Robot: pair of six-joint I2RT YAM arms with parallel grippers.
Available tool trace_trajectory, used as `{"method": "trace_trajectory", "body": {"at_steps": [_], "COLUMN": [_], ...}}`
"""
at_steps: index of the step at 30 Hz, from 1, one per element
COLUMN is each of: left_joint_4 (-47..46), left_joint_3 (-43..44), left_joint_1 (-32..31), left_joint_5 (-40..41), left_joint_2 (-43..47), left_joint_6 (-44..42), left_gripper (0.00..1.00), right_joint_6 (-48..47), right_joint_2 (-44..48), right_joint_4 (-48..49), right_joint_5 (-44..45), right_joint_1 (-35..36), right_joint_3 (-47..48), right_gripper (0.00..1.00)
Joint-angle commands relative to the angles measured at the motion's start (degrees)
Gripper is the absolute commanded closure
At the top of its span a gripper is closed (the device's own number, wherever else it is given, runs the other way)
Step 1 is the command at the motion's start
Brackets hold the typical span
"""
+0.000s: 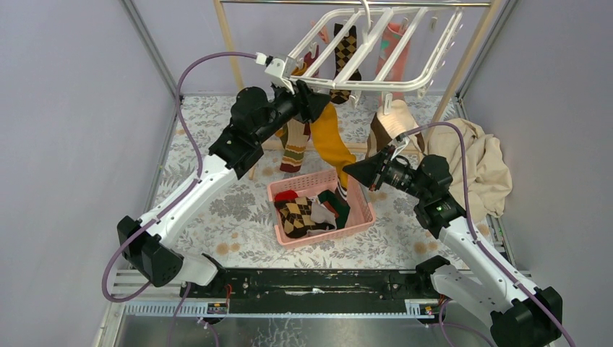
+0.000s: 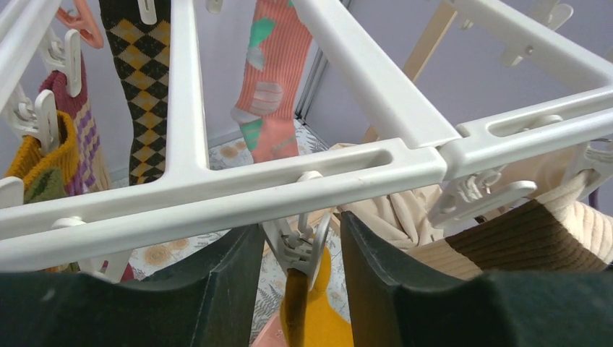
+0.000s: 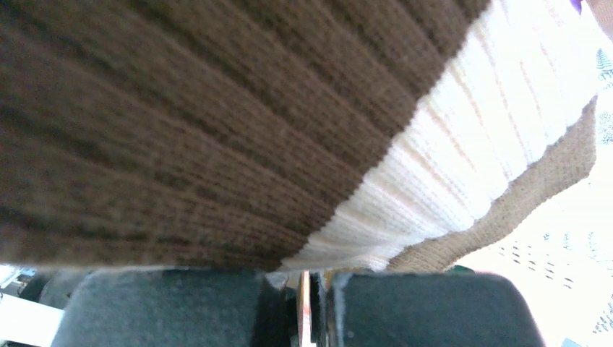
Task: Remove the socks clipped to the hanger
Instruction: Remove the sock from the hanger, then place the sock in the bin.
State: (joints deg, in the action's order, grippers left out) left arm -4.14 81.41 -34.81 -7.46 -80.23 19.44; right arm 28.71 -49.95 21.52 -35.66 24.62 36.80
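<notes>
Hanger: the white hanger (image 1: 361,85) is hanging by its hook from the wooden rail frame (image 1: 233,50), at 12 o'clock in the overhead view.
Socks on it: a mustard sock (image 1: 331,141), a striped sock (image 1: 294,148), a dark argyle sock (image 1: 345,50), a pink sock (image 1: 396,47) and a brown-and-cream ribbed sock (image 1: 390,119) are dangling from its clips.
Clip: one white clip (image 2: 298,249) on the near crossbar is pinching the top of the mustard sock.
Left gripper: the left gripper (image 2: 298,225) is reaching up under that crossbar. Its jaws are standing apart on either side of the clip, with gaps showing on both sides.
Right gripper: the right gripper (image 3: 311,278) is pointing toward 9 o'clock just below the ribbed sock, which is filling its wrist view. Its fingers are sitting almost together with only a slit between them, and they seem to be pinching the lower part of the mustard sock, though the view is poor.
Loose socks: the loose socks (image 1: 298,215), tan argyle, red and green-and-white, are lying in the pink basket (image 1: 322,238) at 6 o'clock from the hanger.
Surroundings: a beige cloth (image 1: 484,166) is lying heaped at 3 o'clock from the basket, on the floral table (image 1: 217,210).
</notes>
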Motion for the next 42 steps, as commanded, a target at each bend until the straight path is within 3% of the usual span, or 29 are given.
{"method": "trace_trajectory", "body": {"at_steps": [1, 7, 15, 17, 18, 20, 21, 26, 36, 40, 42], "left_joint_4": [-4.03, -3.97, -3.65, -3.45, -3.42, -3.31, -3.06, -2.26, -2.83, -2.85, -2.68], "left_joint_3": [0.64, 0.55, 0.43, 0.22, -0.29, -0.91, -1.12, -3.05, -10.60, -13.81, -15.16], "left_joint_1": [0.54, 0.78, 0.97, 0.97, 0.97, 0.97, 0.97, 0.97, 0.07, -0.49, -0.61], "left_joint_5": [0.26, 0.47, 0.45, 0.31, 0.33, 0.19, 0.07, -0.87, -1.96, -1.55, -1.30], "left_joint_2": [-0.71, -0.64, -0.05, 0.30, 0.52, 0.89, 0.94, 1.48, 5.96, 8.14, 9.29], "left_joint_6": [-0.64, -0.55, -0.72, -0.57, -0.44, -0.06, 0.10, 0.87, 2.05, 2.24, 2.48], "left_gripper": [0.55, 0.87, 0.88, 0.81, 0.73, 0.48, 0.42, 0.26, 0.22, 0.22, 0.21], "right_joint_6": [-1.44, -1.77, -2.09, -2.29, -2.51, -2.55, -2.47, -1.77, -0.20, -0.25, -0.72], "right_joint_2": [0.91, 1.05, 2.47, 3.38, 3.83, 4.43, 4.56, 5.72, 0.19, -3.87, -5.31], "right_joint_4": [1.16, 0.80, -1.19, -2.46, -3.26, -4.23, -4.28, -3.95, 0.96, 0.87, -0.70], "right_joint_5": [-1.10, -1.26, -2.57, -3.29, -3.73, -4.72, -5.13, -4.73, -1.52, 0.81, 3.08], "right_joint_1": [-0.16, -0.16, -0.14, -0.16, -0.15, -0.15, -0.12, -0.11, -0.10, -0.10, -0.14], "right_joint_3": [3.21, 2.76, 1.03, 0.83, 0.70, 0.03, -0.57, -4.74, -11.38, -11.57, -11.14], "right_gripper": [1.00, 1.00, 1.00, 1.00, 1.00, 1.00, 1.00, 1.00, 0.99, 0.84, 0.70]}}
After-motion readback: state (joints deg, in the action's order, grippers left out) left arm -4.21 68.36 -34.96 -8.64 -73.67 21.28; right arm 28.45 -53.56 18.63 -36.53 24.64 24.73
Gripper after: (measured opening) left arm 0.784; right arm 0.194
